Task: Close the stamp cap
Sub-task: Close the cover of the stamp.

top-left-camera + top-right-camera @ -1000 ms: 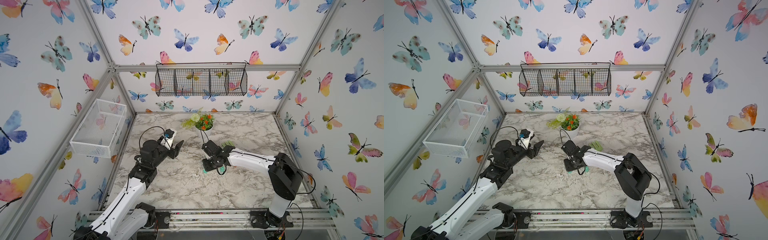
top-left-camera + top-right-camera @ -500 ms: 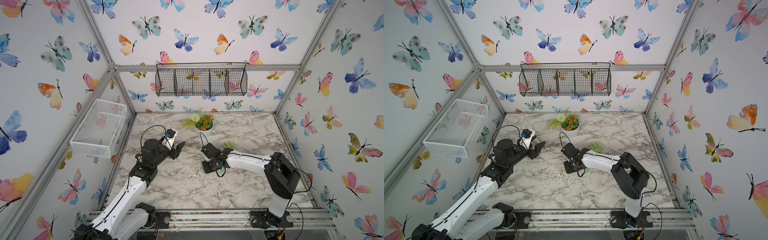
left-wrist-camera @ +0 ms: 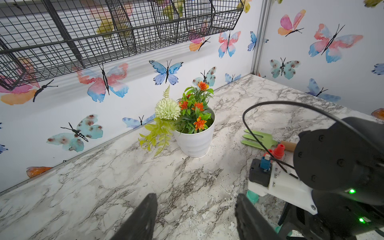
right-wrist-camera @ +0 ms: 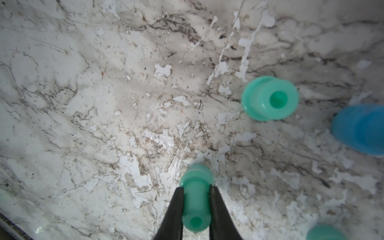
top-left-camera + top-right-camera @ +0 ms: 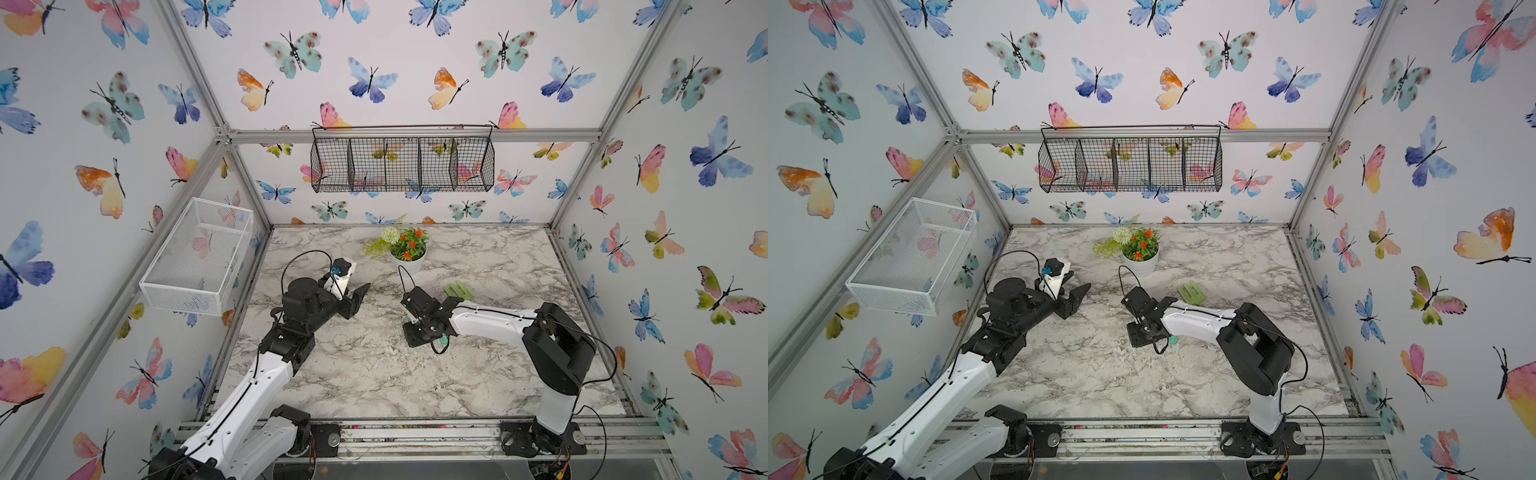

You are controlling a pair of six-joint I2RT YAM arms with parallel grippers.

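Teal plastic is pinched in the right gripper (image 4: 196, 190). Its jaws are closed on the narrow waist of what we take for the stamp (image 4: 196, 174), close above the marble (image 4: 93, 108). We cannot tell whether it touches. The hollow teal piece nearby looks like another stamp (image 4: 270, 98). It sits loose on the marble, apart from the held one. The left gripper (image 3: 196, 199) hangs about half open and empty, well off towards the pot (image 3: 195, 143).

The grip worries us most. Thin fingers on a smooth round waist could let the stamp pivot or squirt out once it meets resistance. The other stamp has nothing bracing it, so an off-centre push would likely skid or roll it away. A blue piece (image 4: 361, 128) sits just beyond that stamp, and a wide approach could knock it. We also cannot tell which end of the stamp takes the cap, so it may arrive the wrong way round.
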